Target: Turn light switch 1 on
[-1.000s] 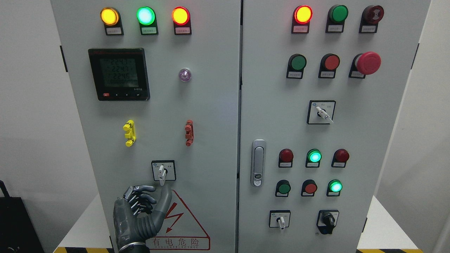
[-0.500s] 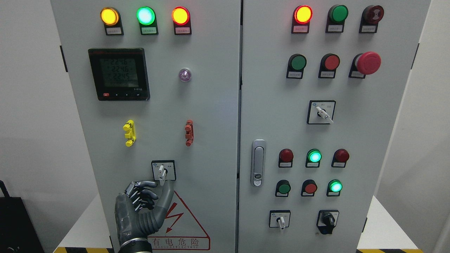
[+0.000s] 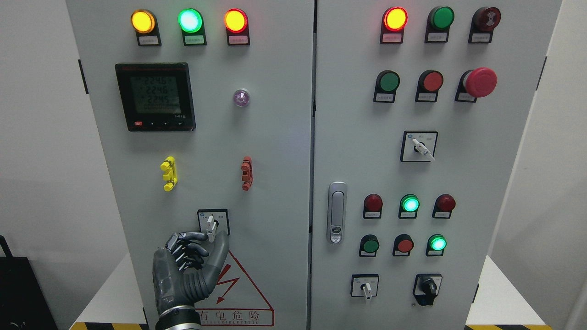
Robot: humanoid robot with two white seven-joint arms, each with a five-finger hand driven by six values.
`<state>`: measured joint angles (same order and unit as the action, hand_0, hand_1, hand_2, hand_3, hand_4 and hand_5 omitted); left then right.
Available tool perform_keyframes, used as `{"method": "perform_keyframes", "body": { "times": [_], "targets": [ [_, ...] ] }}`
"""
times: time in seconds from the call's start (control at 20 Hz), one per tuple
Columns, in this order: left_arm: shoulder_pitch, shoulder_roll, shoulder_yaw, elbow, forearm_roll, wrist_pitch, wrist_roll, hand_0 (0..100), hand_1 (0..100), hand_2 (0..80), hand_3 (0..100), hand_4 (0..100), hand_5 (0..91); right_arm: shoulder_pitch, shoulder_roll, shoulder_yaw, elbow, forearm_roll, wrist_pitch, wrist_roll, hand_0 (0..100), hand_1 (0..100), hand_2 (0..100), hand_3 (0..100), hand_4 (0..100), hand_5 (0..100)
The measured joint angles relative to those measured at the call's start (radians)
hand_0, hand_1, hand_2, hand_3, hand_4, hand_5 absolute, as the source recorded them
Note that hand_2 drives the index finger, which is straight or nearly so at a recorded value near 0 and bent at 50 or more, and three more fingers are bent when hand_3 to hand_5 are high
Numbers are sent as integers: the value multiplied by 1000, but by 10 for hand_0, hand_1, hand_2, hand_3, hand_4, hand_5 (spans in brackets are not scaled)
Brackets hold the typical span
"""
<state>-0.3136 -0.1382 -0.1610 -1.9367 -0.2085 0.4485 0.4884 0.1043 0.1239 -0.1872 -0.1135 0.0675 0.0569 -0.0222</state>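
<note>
head view shows the left hand (image 3: 195,256) raised just under the rotary switch (image 3: 212,223), low on the cabinet's left door (image 3: 275,151). its index finger and thumb (image 3: 219,247) are pinched in at the tip of the white lever (image 3: 211,228), which points straight down; whether they truly grip it i cannot tell. the other fingers are curled. the risk is a shallow pinch: a twist from the tip could let the lever slip free, and the fingers would scrape the warning sticker (image 3: 238,293) below the switch.
</note>
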Motion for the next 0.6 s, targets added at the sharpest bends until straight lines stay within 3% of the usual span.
{"method": "perform_keyframes", "body": {
  "times": [0.6],
  "targets": [
    [-20, -3, -1, 0, 0, 31, -2, 113, 709, 565, 860, 874, 743, 0, 0, 0, 0, 0, 0, 0, 0, 0, 0, 0, 0, 0]
  ]
}}
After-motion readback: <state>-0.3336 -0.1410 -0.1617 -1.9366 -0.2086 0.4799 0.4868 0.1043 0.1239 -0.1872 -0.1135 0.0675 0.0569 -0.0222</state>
